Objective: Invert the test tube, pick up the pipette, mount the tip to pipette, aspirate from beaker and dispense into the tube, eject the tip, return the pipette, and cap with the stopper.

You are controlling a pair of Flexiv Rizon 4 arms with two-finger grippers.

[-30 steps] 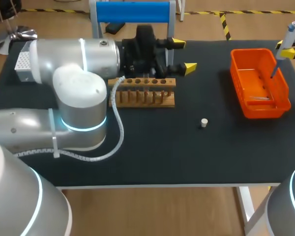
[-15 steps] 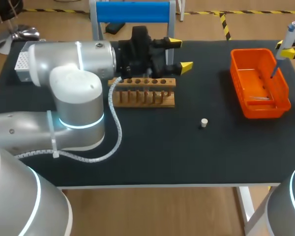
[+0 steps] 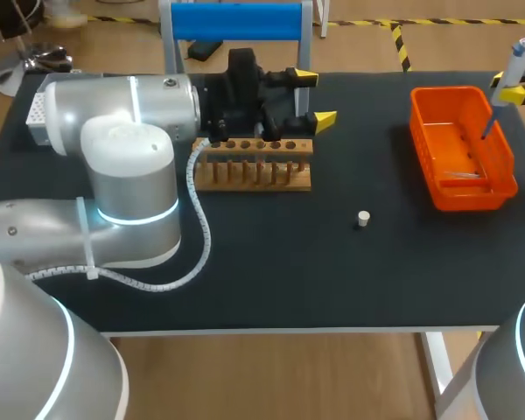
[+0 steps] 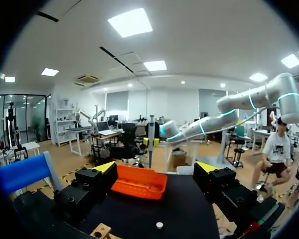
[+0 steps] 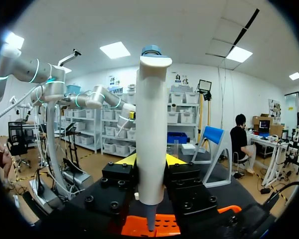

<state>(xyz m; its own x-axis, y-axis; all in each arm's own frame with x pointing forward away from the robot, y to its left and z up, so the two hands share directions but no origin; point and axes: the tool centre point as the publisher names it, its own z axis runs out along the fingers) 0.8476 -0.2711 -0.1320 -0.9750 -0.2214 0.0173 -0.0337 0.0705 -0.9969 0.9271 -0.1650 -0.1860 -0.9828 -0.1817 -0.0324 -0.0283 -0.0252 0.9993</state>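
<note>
Pipette in right gripper hangs over bin at table edge.

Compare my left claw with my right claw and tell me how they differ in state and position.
The left claw is open and empty; the right claw is shut on the white plastic pipette. The left claw hangs by the brown wooden test tube rack; the right claw holds the pipette's lower end over the orange plastic bin. Both have black fingers with yellow tips.
</note>
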